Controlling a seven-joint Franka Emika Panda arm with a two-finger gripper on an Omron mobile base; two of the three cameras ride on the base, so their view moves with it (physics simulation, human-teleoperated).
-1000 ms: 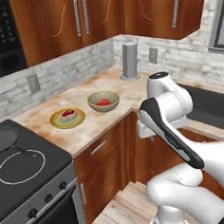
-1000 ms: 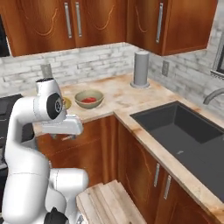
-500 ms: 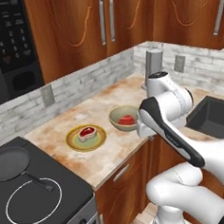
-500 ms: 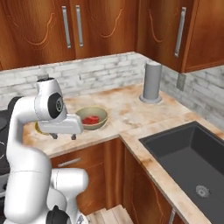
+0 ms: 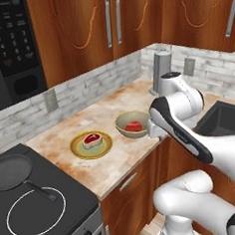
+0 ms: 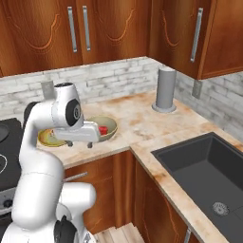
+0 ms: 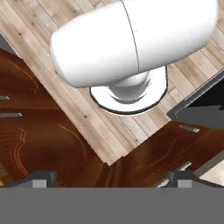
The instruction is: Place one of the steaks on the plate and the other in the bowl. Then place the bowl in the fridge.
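Steaks — one lying on the plate (image 5: 91, 144), the other (image 5: 133, 126) sitting in the bowl (image 5: 132, 125) on the counter (image 5: 117, 157). Gripper (image 6: 83, 144) hanging empty, jaws spread wide, beside the bowl. Step in hand, likely: bowl to fridge — calling for a rim grasp.

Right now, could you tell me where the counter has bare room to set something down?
Free: the stretch between the bowl and the grey canister toward the corner, and the strip behind the plate along the brick wall. Crowded: the front edge, where plate, bowl and arm sit close.
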